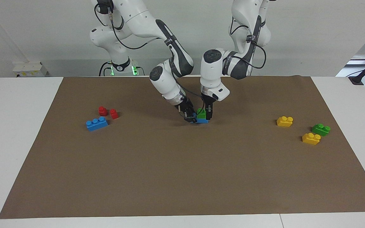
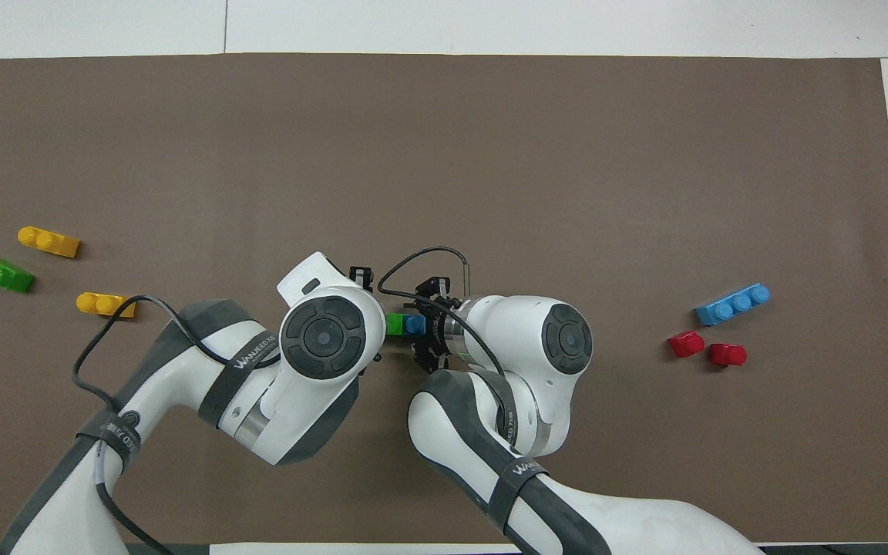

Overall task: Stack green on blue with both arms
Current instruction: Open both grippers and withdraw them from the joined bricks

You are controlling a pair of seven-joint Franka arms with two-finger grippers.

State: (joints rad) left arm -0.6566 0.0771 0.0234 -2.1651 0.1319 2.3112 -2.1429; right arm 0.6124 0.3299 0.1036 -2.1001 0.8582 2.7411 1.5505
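**Green brick seated on blue, both grippers opening at mid-mat**

Green brick (image 1: 201,113) sitting on top of blue brick (image 1: 202,120), at the middle of the brown mat (image 1: 182,177), well apart from everything else. Left gripper (image 1: 209,116) pointing straight down, fingers opening above the green brick. Right gripper (image 1: 189,116) tilted in low from the right arm's end, opening at the blue brick's end at mat level. Long axis of the blue brick running between the two grippers, green covering the end toward the left arm, one blue stud (image 2: 414,324) showing bare toward the right gripper. Next likely both grippers backing away. Spare blue brick (image 1: 97,123) beside two red bricks (image 1: 108,112); spare green brick (image 1: 321,129) between two yellow bricks (image 1: 284,121).
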